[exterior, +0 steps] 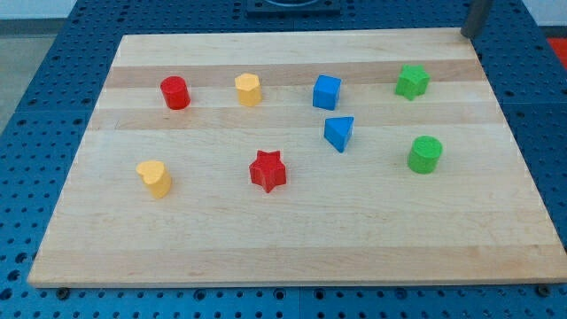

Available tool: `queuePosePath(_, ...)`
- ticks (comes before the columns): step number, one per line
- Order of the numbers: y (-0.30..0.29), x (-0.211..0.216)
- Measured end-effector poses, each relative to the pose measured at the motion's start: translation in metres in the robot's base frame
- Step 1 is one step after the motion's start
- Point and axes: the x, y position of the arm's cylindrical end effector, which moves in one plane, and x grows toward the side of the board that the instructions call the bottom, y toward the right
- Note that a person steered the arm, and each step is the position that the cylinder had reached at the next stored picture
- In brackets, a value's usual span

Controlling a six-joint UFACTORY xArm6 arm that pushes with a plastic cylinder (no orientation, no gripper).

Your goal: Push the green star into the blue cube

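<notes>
The green star (412,81) sits near the view's top right of the wooden board (292,239). The blue cube (326,92) stands to its left, with a clear gap between them. My rod shows only at the view's top right corner, and its tip (466,35) rests at the board's far edge, up and to the right of the green star and apart from every block.
A blue triangle (339,133) lies just below the blue cube. A green cylinder (425,154) is below the star. A red cylinder (175,92), a yellow hexagon (249,89), a yellow heart (155,178) and a red star (268,171) lie to the left.
</notes>
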Motion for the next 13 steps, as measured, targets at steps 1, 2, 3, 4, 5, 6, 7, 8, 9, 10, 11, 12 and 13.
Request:
queuePosePath(1,0.0,0.065)
queuePosePath(2,0.0,0.065)
queuePosePath(3,-0.01,0.105)
queuePosePath(4,-0.01,0.112)
queuePosePath(5,-0.025,0.101)
queuePosePath(6,-0.06,0.091)
queuePosePath(7,-0.063,0.091)
queuePosePath(8,-0.096,0.108)
queuePosePath(9,-0.097,0.108)
queuePosePath(10,-0.097,0.108)
queuePosePath(11,-0.128,0.108)
queuePosePath(12,-0.138,0.108)
queuePosePath(13,-0.168,0.111)
